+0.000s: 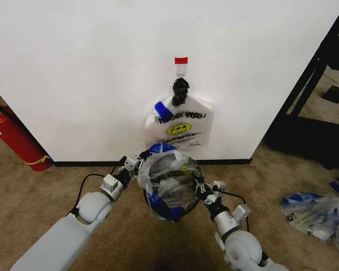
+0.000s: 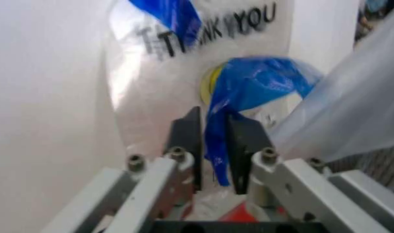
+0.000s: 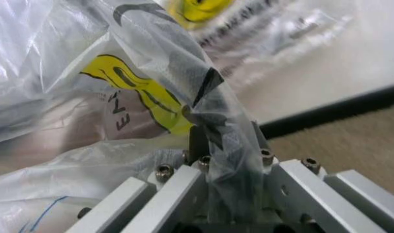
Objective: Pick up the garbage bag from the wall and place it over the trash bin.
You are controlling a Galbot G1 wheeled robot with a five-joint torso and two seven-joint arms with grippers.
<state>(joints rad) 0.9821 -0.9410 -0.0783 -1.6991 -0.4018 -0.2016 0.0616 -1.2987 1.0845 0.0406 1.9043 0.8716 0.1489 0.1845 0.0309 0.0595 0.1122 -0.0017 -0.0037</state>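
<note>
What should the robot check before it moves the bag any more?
1. Left gripper holds the garbage bag by its blue tape: not ok.
2. Right gripper holds the bag's clear plastic: ok.
3. Bag spread open between both grippers: ok.
4. Bag is above the trash bin: ok.
5. Bag rim pulled down around the bin's rim: cannot tell.
6. White THANK YOU bag hangs on the wall hook, untouched: ok.

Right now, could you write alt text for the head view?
The right pincer holds a clear garbage bag stretched over the trash bin, below a smiley "THANK YOU" bag hanging on the white wall.
</note>
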